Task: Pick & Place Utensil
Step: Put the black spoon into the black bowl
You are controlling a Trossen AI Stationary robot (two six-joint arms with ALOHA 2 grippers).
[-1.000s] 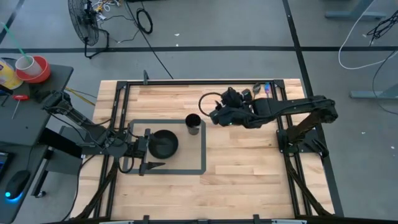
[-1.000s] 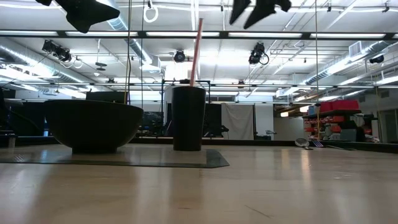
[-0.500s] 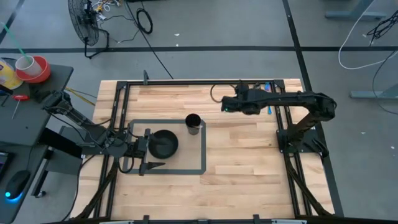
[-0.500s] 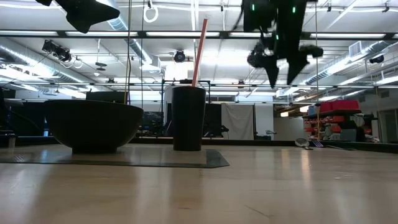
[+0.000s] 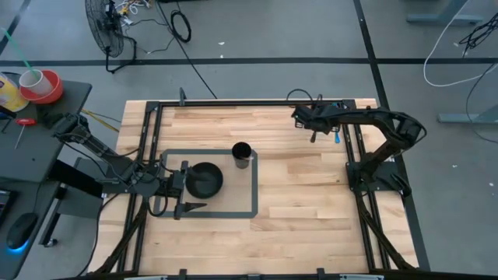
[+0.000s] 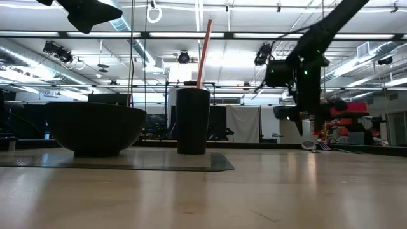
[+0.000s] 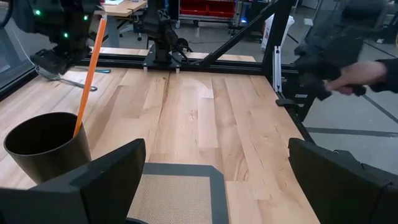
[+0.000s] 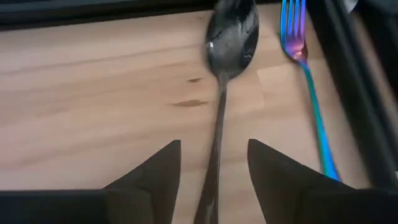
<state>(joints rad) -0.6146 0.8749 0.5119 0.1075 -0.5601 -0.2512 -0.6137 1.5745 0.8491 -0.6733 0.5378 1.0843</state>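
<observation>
A dark metal spoon lies flat on the wood near the table's far right corner, with a blue-purple fork beside it. My right gripper hangs low over the spoon, open, one finger on each side of the handle without touching it; the high view shows it there too. A black cup stands on the grey-edged mat with a thin orange stick leaning in it. My left gripper waits open beside the black bowl.
Black frame rails run along the right edge, close to the fork. Bare wood lies between the mat and the right rail. Beyond the table, a person's hand shows in the left wrist view.
My right arm has swung away from the cup toward the table's far right corner, turned its fingers downward and dropped low over the spoon. The cup, stick, bowl and left arm have stayed put.
</observation>
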